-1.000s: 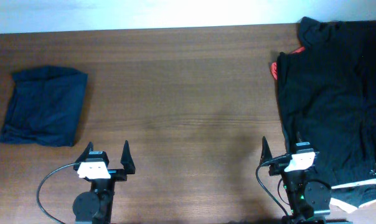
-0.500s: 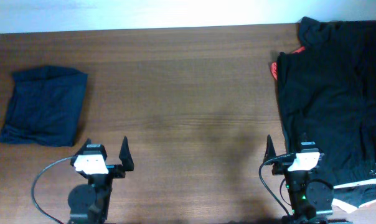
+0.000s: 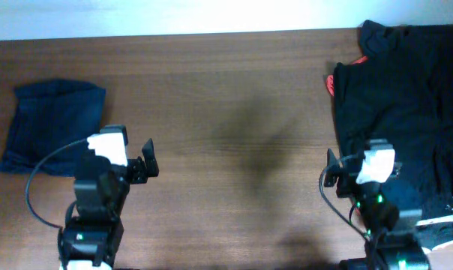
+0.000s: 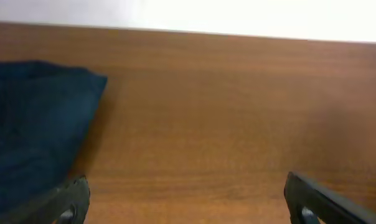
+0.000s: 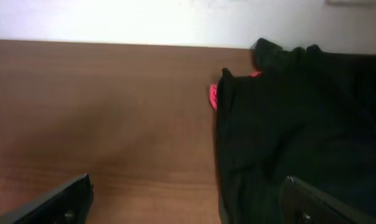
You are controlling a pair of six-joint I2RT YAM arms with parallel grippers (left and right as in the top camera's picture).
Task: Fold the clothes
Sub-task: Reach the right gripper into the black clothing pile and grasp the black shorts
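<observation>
A pile of black clothes (image 3: 406,97) lies at the table's right end, with a red piece (image 3: 331,84) poking out at its left edge and a whitish waistband strip (image 3: 445,223) at its near corner. A folded dark navy garment (image 3: 54,127) lies flat at the far left. My left gripper (image 3: 125,150) is open and empty, just right of the navy garment (image 4: 32,130). My right gripper (image 3: 358,161) is open and empty over the left edge of the black pile (image 5: 300,124). The red piece (image 5: 213,96) also shows in the right wrist view.
Bare brown wooden table (image 3: 226,112) lies between the two garments. A white wall runs along the table's far edge (image 3: 174,15). Cables trail from both arms near the front edge.
Both arms have lifted and moved away from the front edge toward the table's middle. The left gripper now sits closer to the navy garment. The clothes have not moved.
</observation>
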